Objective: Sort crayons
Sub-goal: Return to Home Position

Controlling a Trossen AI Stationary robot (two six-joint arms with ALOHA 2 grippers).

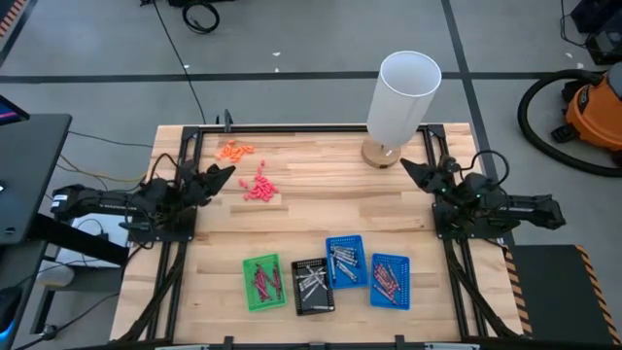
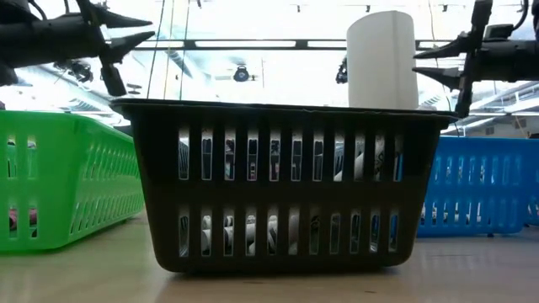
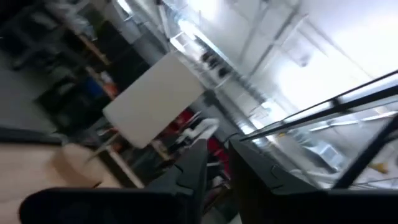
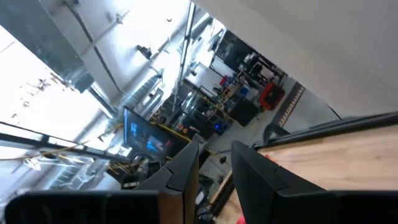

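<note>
The crayons lie in small trays near the table's front edge. Dark maroon ones [image 1: 264,280] fill the green tray [image 1: 248,267], and silvery grey ones [image 1: 313,283] the black tray [image 1: 297,292]. More grey ones [image 1: 344,262] lie in one blue tray [image 1: 331,244], and red ones [image 1: 388,282] in the other blue tray [image 1: 402,262]. My left gripper [image 1: 229,173] hovers at the table's left side and my right gripper [image 1: 406,167] at its right. Both point inward and slightly upward. Each is open by a narrow gap, with nothing between the fingers.
A tall white cylinder [image 1: 401,97] stands on a round base at the far right, close to my right gripper. Tiny orange bits [image 1: 236,150] and tiny pink-red bits [image 1: 259,189] lie in clusters on the wood near my left gripper. A black frame [image 1: 311,127] edges the table.
</note>
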